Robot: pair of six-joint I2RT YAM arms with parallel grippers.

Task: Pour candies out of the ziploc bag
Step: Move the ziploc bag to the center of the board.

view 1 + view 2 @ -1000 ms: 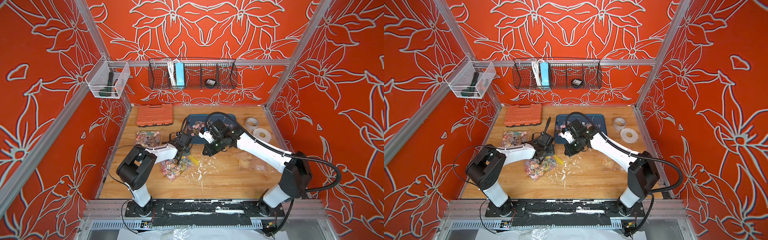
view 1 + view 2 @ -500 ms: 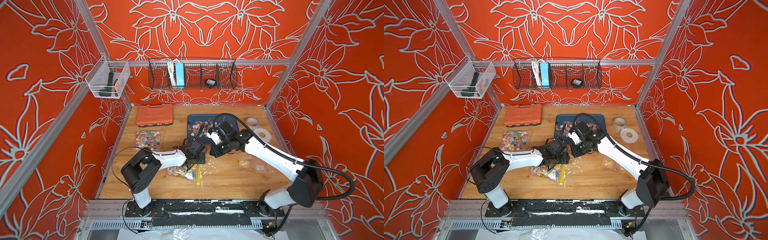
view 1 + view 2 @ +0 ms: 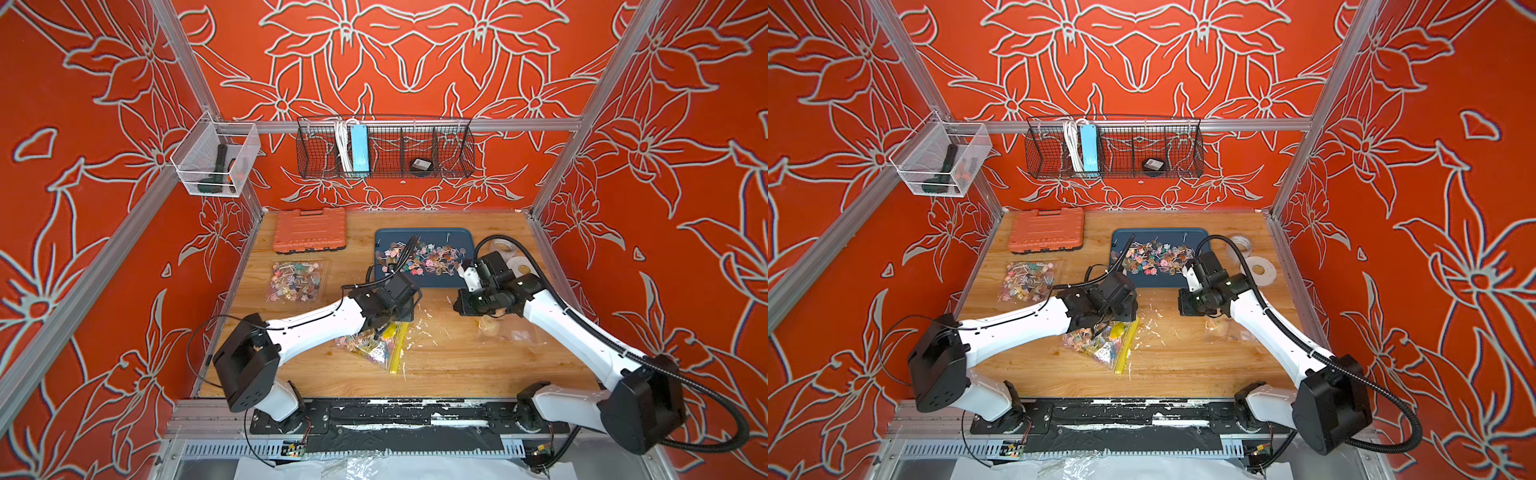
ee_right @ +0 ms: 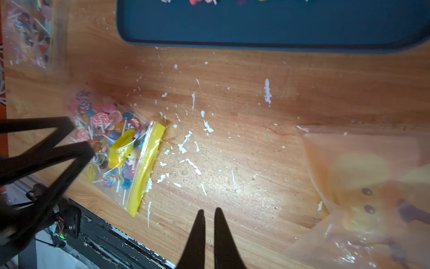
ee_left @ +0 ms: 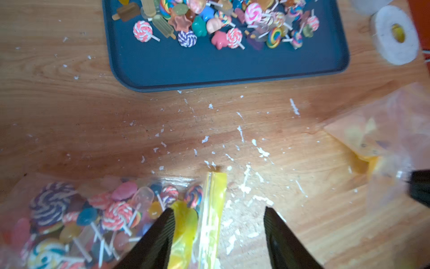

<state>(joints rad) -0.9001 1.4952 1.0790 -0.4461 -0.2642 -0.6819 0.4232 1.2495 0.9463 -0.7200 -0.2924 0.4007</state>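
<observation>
Two end effectors are in view above the wooden table (image 3: 457, 370). The left end effector (image 5: 218, 209) is set at a medium width. Its two black fingers (image 5: 160, 235) stand clearly apart and straddle the yellow zip strip (image 5: 213, 205) of the ziploc bag (image 3: 368, 349). One finger overlaps the mouth end of the bag and the other is over bare table. Neither finger presses on the plastic.

The ziploc bag lies flat on the table, just under the left wrist, nearer the table's front edge than the back wall. Its zip strip is turned toward the right arm. The candies (image 5: 116, 215) are inside the bag, packed up against the strip.

The right end effector (image 4: 209, 210) is narrow, with its fingers almost together and nothing between them. It hangs over bare table, well apart from the ziploc bag and near a crumpled clear bag (image 4: 363, 186).

A blue tray (image 3: 465, 239) at the rear of the table carries loose candies (image 3: 419, 257). A flat candy bag (image 3: 296, 281) lies toward the left edge of the table, with an orange case (image 3: 309, 230) behind it. Tape rolls (image 3: 517, 266) sit just beside the tray. White flecks (image 5: 242, 135) are scattered on the table between the ziploc bag and the tray.
</observation>
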